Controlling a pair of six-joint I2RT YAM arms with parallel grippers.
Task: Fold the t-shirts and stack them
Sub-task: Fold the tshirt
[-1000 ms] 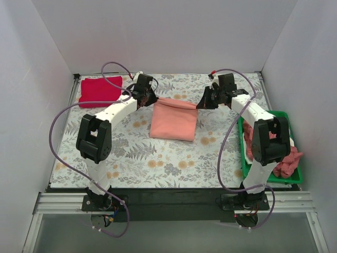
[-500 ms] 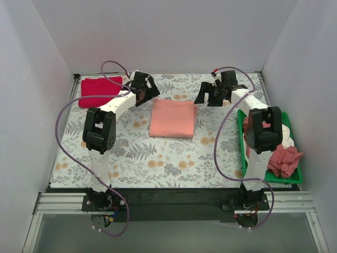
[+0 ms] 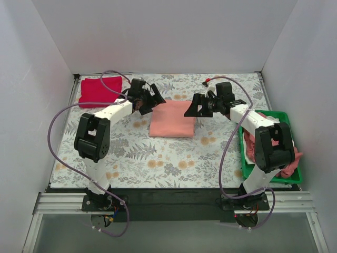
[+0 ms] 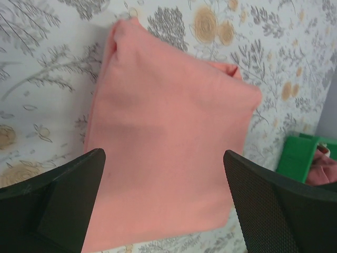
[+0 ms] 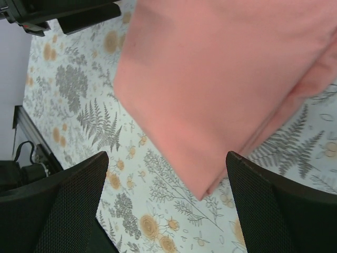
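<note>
A folded salmon-pink t-shirt (image 3: 172, 119) lies flat in the middle of the floral table; it also fills the left wrist view (image 4: 168, 142) and the right wrist view (image 5: 226, 89). A folded red t-shirt (image 3: 100, 90) rests at the back left corner. My left gripper (image 3: 152, 99) hovers open at the pink shirt's upper left corner, holding nothing. At the shirt's upper right edge my right gripper (image 3: 194, 109) is also open and empty. Its fingers (image 5: 58, 211) straddle the shirt's corner from above.
A green bin (image 3: 296, 178) at the right edge holds crumpled pink t-shirts (image 3: 287, 161). White walls enclose the table on three sides. A black rail runs along the near edge under the arm bases.
Both grippers have let go of the pink shirt and opened wide. The shirt, raised at its far edge a second ago, now lies flat and folded.
</note>
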